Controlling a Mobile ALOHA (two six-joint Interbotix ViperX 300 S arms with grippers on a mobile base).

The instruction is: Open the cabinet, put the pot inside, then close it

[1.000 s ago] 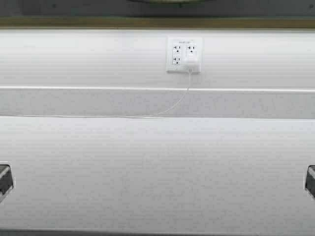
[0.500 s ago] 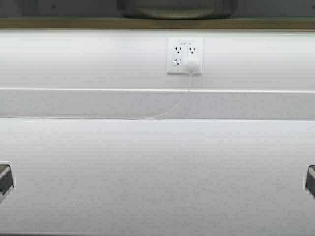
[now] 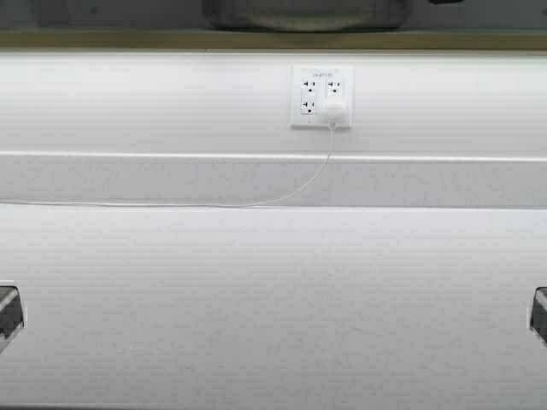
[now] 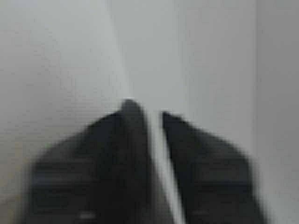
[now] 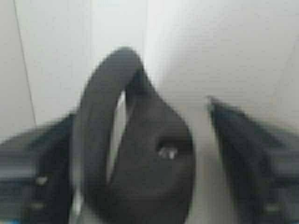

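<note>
Pot point(image 3: 306, 14) sits inside the open cabinet point(image 3: 273, 38); right claw point(image 5: 177, 154) spread beside its loop handle point(image 5: 133, 154), left claw point(image 4: 154, 158) nearly shut around the other handle; closing remains.

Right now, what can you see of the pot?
Only the bottom part of the pot shows, at the top edge of the high view: dark grey metal with rounded lower corners, just above a tan ledge over the white wall. The right wrist view shows one black loop handle up close, upright, with a small shiny fastener. Its rim and inside are out of sight.

Even, bright, shadowless light in the high view; both wrist views heavily blurred.
</note>
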